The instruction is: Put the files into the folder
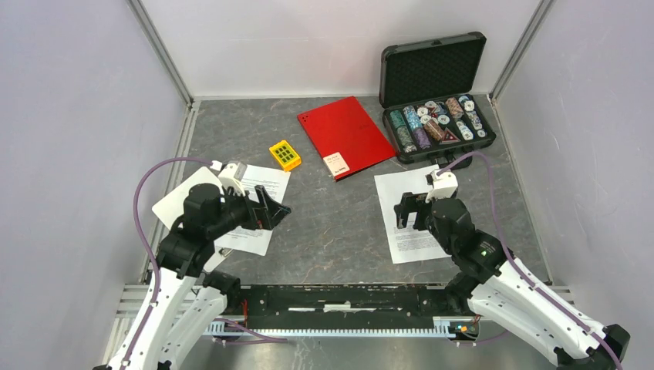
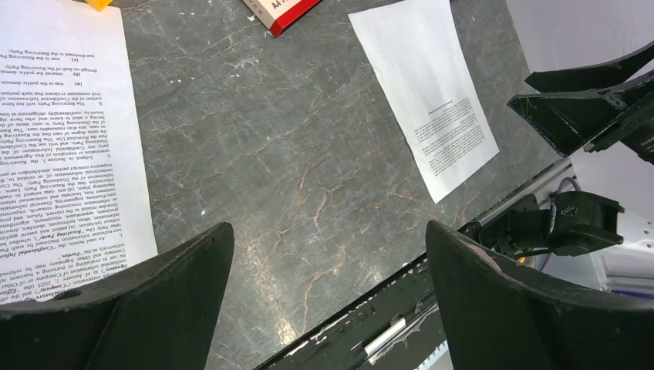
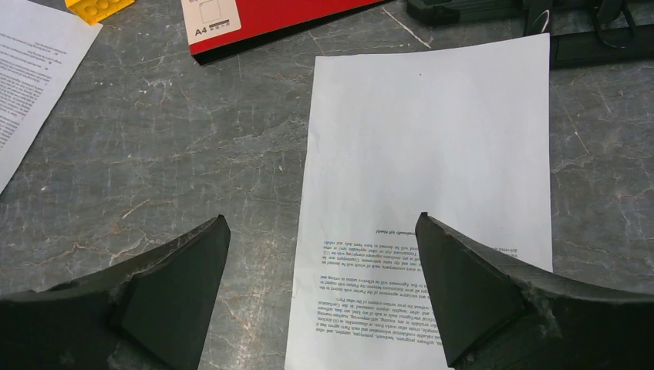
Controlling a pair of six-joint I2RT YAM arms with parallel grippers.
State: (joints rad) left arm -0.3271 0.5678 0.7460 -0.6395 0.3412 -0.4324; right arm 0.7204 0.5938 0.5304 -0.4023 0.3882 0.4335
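Red folder (image 1: 345, 136) lies shut at the back of the tabletop (image 1: 324, 231), and its white label (image 3: 212, 19) says "A4". The left sheet (image 2: 62, 139), which mentions "Receiving Party", sits under the wide-spread left claw (image 2: 328, 227). The right sheet (image 3: 432, 154) is under the spread right claw (image 3: 321, 218).

Case: black hard case (image 1: 433, 77), lid propped open showing dark foam, at the tabletop's (image 1: 332, 231) far right corner.
Chips: poker chips (image 1: 436, 123) in mixed colours, in rows in the case's base.
Yellow block: small yellow piece (image 1: 284, 155) with a grid of green squares, lying flat, well left of the case.
Clipboard: white clipboard (image 1: 176, 202), rounded corners, at the left edge, partly covered.
Tabletop: grey, pale veins.
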